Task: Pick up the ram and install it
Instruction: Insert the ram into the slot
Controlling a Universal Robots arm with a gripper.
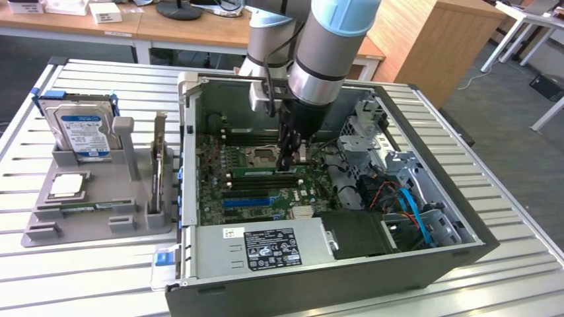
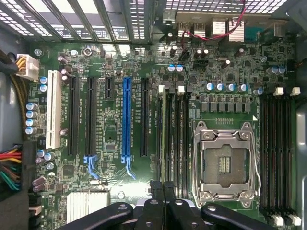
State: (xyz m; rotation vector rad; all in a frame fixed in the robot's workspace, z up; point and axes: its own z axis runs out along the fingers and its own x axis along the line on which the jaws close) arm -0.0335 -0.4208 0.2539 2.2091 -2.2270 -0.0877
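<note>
The gripper [image 1: 289,161] is being held low inside the open computer case [image 1: 476,254], over the motherboard [image 1: 216,198]. In the wrist view its two black fingers [image 2: 156,189] are being held close together at the thin ram. The ram [image 1: 260,173] is being shown at the long black memory slots, standing on edge, and it is being seen edge-on in the wrist view [image 2: 164,129]. Whether the fingertips are being pressed onto its top edge or closed on it cannot be told. The empty processor socket [image 2: 225,160] is being shown just beside the gripper, the blue expansion slot [image 2: 126,117] a little farther off on the other side. Well apart from the gripper, outside the case, a hard drive [image 1: 84,129] is being held upright in a grey tray [image 1: 53,228].
</note>
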